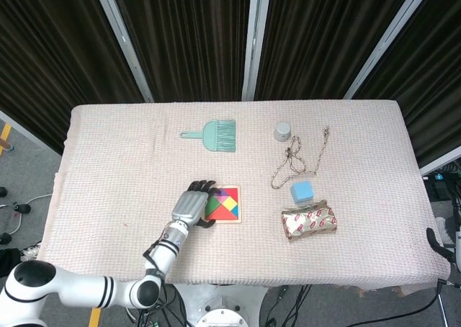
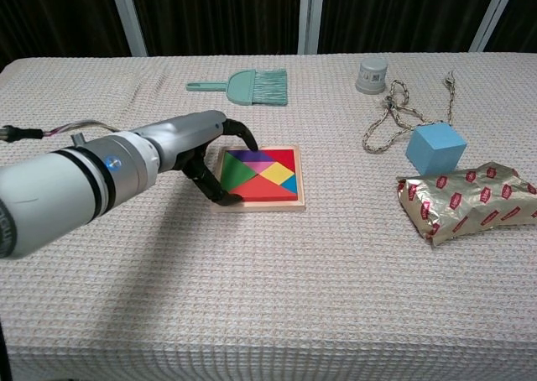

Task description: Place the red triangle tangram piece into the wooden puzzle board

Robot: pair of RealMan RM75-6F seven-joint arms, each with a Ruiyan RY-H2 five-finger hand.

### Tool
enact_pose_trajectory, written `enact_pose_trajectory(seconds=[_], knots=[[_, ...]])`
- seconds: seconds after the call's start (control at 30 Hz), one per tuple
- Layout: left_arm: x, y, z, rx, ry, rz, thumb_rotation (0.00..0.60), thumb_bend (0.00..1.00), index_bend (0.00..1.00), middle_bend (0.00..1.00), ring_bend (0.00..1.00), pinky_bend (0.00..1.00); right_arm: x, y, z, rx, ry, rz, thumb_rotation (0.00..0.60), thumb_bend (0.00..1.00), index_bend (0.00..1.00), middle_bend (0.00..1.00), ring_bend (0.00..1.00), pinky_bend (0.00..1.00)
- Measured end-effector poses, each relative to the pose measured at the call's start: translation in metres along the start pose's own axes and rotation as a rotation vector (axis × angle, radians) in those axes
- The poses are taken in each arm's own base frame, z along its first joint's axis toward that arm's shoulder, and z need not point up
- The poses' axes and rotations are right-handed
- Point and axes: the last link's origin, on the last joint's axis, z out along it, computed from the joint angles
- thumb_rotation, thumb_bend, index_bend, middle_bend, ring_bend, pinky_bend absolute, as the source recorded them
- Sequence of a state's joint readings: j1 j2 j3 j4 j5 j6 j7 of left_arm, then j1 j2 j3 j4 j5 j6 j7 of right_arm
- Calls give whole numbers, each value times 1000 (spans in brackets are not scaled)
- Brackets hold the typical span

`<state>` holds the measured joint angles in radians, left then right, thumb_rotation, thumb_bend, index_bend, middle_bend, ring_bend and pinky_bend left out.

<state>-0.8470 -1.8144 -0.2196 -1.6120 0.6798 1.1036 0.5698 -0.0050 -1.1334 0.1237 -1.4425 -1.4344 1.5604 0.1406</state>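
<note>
The wooden puzzle board [image 1: 238,204] [image 2: 299,180] lies flat near the table's front middle, filled with coloured pieces. The red triangle [image 2: 264,195] [image 1: 220,217] sits inside it along the near edge, its near edge sticking up above the other pieces. My left hand [image 1: 193,206] [image 2: 205,146] is at the board's left edge. Its dark fingers arch over the far-left corner and the thumb touches the near-left corner. It holds nothing. My right hand shows at the right edge of the head view.
A teal brush [image 1: 216,135] [image 2: 247,87] lies at the back. A grey cap [image 1: 282,131], a looped rope [image 1: 299,158], a blue cube [image 1: 302,191] and a foil packet [image 1: 310,220] sit to the right of the board.
</note>
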Motion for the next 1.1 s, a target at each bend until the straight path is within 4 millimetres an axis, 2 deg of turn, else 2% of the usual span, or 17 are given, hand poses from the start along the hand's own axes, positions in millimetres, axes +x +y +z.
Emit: enact_pose_trajectory(seconds=[0.43, 0.57, 0.73, 0.87, 0.97, 1.1], knots=[[1, 1, 1, 6, 7, -19, 600, 227, 216, 54, 0, 0, 1, 0, 0, 3, 4, 3, 600, 249, 0, 0, 0, 0], [14, -2, -7, -1, 46, -20, 600, 227, 216, 54, 0, 0, 0, -1, 0, 7, 0, 2, 600, 249, 0, 0, 0, 0], [38, -20, -24, -24, 143, 6, 600, 237, 239, 70, 0, 0, -4, -5, 0, 19, -12, -1, 600, 249, 0, 0, 0, 0], [55, -50, -47, -54, 272, 65, 600, 234, 243, 76, 0, 0, -8, -11, 0, 39, -27, -4, 600, 247, 0, 0, 0, 0], [68, -90, -78, -46, 369, 132, 600, 195, 232, 76, 0, 0, -10, -18, 0, 65, -39, -4, 600, 242, 0, 0, 0, 0], [82, -159, -136, 55, 441, 237, 600, 133, 210, 76, 0, 0, -17, -28, 0, 98, -64, -5, 600, 228, 0, 0, 0, 0]])
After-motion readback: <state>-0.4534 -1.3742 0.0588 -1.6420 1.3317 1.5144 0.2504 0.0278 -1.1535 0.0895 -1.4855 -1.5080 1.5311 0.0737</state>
